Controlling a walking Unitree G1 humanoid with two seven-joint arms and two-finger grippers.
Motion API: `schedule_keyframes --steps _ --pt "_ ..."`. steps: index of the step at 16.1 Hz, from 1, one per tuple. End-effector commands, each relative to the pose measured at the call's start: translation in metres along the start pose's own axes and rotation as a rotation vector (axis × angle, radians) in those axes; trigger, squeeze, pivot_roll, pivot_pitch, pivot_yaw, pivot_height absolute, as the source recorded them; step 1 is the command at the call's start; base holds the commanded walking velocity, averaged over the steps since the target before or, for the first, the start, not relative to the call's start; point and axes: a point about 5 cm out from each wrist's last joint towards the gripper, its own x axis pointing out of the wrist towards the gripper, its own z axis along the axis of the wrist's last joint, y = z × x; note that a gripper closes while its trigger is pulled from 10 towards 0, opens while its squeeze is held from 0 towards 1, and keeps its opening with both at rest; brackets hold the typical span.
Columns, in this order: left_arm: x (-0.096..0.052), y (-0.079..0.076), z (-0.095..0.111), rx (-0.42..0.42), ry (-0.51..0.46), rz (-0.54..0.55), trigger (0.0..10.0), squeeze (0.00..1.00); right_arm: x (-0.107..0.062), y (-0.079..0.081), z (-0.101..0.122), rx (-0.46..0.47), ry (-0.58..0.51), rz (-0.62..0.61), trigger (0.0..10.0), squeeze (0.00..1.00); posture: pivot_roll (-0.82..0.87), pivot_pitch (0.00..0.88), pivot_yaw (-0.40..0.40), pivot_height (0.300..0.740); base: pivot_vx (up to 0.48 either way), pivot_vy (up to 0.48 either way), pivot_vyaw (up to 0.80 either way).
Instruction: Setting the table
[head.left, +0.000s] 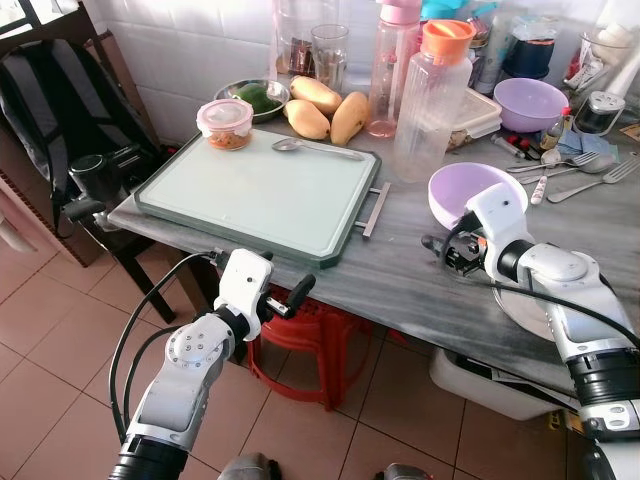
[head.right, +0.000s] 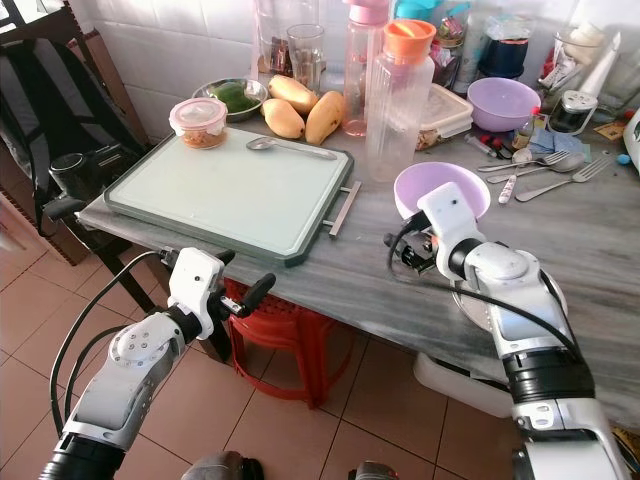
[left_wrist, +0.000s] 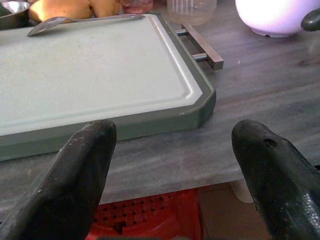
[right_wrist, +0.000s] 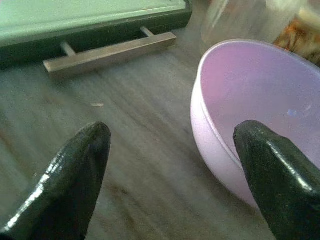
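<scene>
1. Grey veined stone counter (head.left: 420, 270) runs before us, crowded along a white-tiled wall
2. Our right claw (right_wrist: 170, 175) gapes wide at the near purple bowl (head.left: 462, 192), one finger beside its rim; we judge the grasp is next, needing a slight advance
3. Our left claw (left_wrist: 175, 170) hangs wide before the green tray (head.left: 260, 190)
4. Bowl: smooth, round plastic; tray: flat, matte, metal-handled

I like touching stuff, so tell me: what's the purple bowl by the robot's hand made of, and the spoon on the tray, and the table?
The purple bowl looks like plastic: smooth, evenly coloured, softly glossy. The spoon looks like metal, silvery and shiny. The table looks like grey stone, maybe marble, with streaky veins; it could also be a printed surface.
</scene>
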Motion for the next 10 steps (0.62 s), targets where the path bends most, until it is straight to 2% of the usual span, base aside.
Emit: schedule_keyframes --steps 1,2,3,4,5,6,7,8,10 --pt "0.000 0.002 -0.004 0.005 0.028 0.004 10.0 0.00 -0.001 0.001 -0.004 -0.073 0.013 0.008 0.5 0.00 -0.03 0.000 0.044 0.740 0.000 0.000 0.00" --pt "0.000 0.002 -0.004 0.005 0.029 0.003 10.0 0.00 0.000 0.000 -0.004 -0.084 0.018 0.002 0.5 0.00 -0.03 0.000 0.045 0.740 0.000 0.000 0.00" --pt "0.000 0.002 -0.004 0.006 0.030 0.001 10.0 0.00 -0.001 0.000 -0.006 -0.163 0.026 0.007 0.7 0.00 -0.03 0.000 0.049 0.740 0.000 0.000 0.00" --pt "0.000 0.002 -0.004 0.006 0.031 0.000 10.0 0.00 0.000 0.000 -0.008 -0.186 0.032 0.004 1.4 0.00 -0.03 0.000 0.049 0.740 0.000 0.000 0.00" --pt "0.000 0.002 -0.004 0.007 0.032 -0.001 10.0 0.00 0.000 0.000 -0.008 -0.199 0.034 0.004 2.8 0.00 -0.03 0.000 0.051 0.740 0.000 0.000 0.00" --pt "0.000 0.002 -0.004 0.007 0.034 -0.002 10.0 0.00 0.000 -0.002 -0.009 -0.224 0.036 -0.003 3.7 0.00 -0.02 0.000 0.053 0.740 0.000 0.000 0.00" --pt "0.000 0.002 -0.004 0.007 0.038 -0.004 10.0 0.00 0.000 -0.006 -0.010 -0.245 0.040 -0.017 9.4 0.00 -0.02 0.000 0.052 0.740 0.000 0.000 0.00" --pt "-0.001 0.002 -0.005 0.007 0.042 -0.005 10.0 0.00 0.001 -0.009 -0.010 -0.243 0.038 -0.031 10.0 0.00 -0.02 0.000 0.054 0.740 0.000 0.000 0.00" --pt "-0.004 0.002 -0.007 0.010 0.056 -0.009 10.0 0.00 0.003 -0.016 -0.009 -0.310 0.047 -0.051 10.0 0.00 -0.01 0.000 0.058 0.740 0.000 0.000 0.00"
